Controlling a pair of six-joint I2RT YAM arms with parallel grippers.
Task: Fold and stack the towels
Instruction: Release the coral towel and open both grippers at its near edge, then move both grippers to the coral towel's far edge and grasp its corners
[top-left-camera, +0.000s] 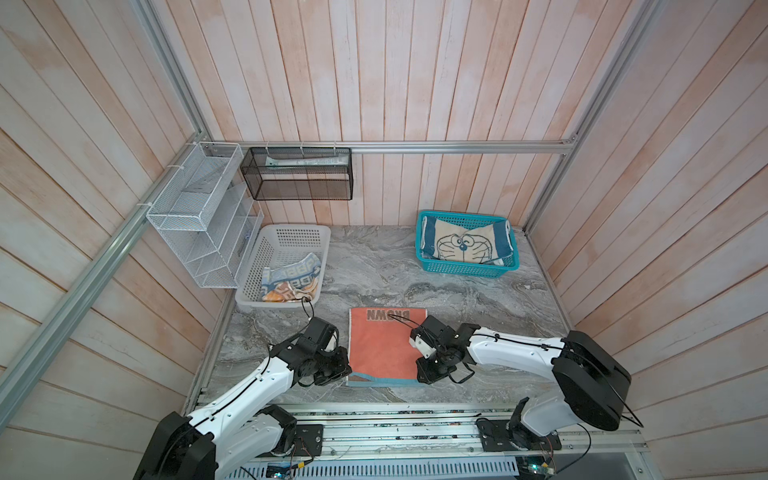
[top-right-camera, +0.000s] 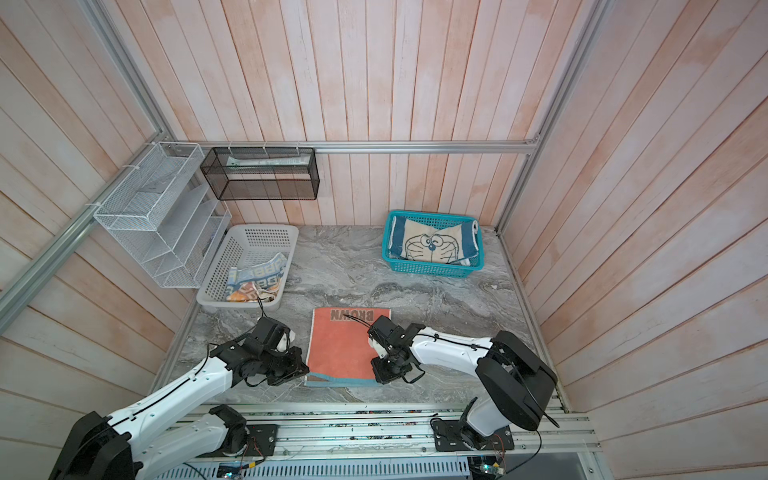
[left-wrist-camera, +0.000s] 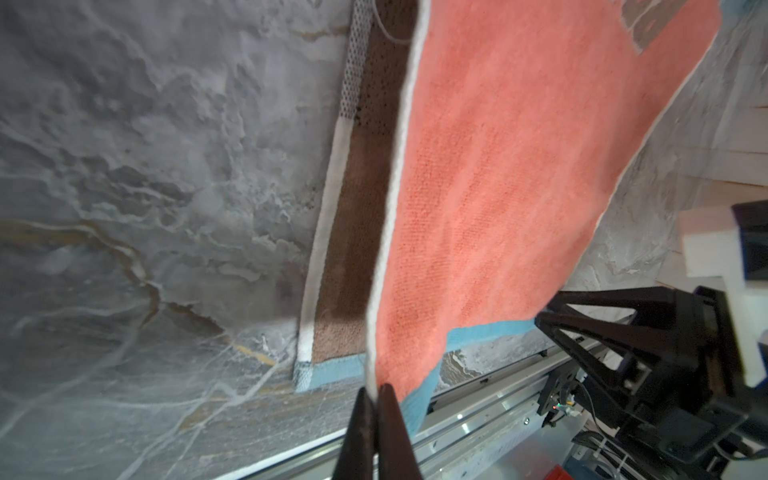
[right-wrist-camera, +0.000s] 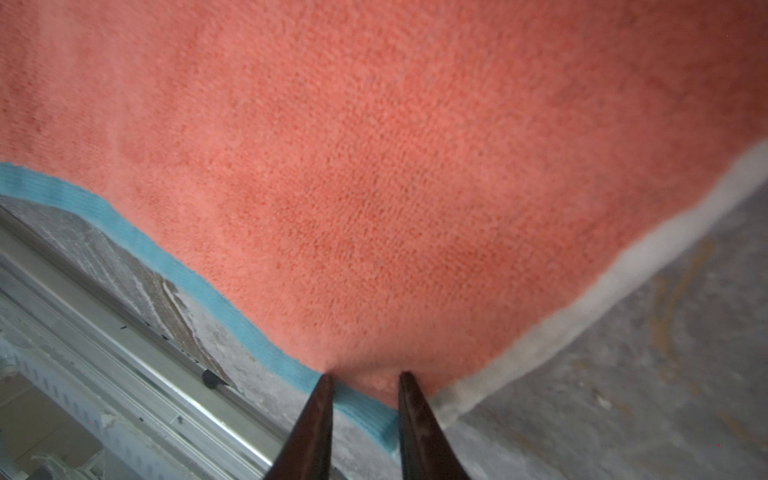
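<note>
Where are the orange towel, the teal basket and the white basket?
orange BROWN towel (top-left-camera: 380, 349): top view, middle of cloth.
teal basket (top-left-camera: 465, 269): top view, front wall.
white basket (top-left-camera: 253, 270): top view, left wall.

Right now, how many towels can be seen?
3: the coral towel on the table between both grippers, the lettered towel in the white basket, the cartoon towel in the teal basket. Others may be hidden beneath.

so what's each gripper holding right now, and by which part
Left gripper pinches the coral towel by its near-left corner's white edge; right gripper straddles the near-right corner, grip unclear.
</note>
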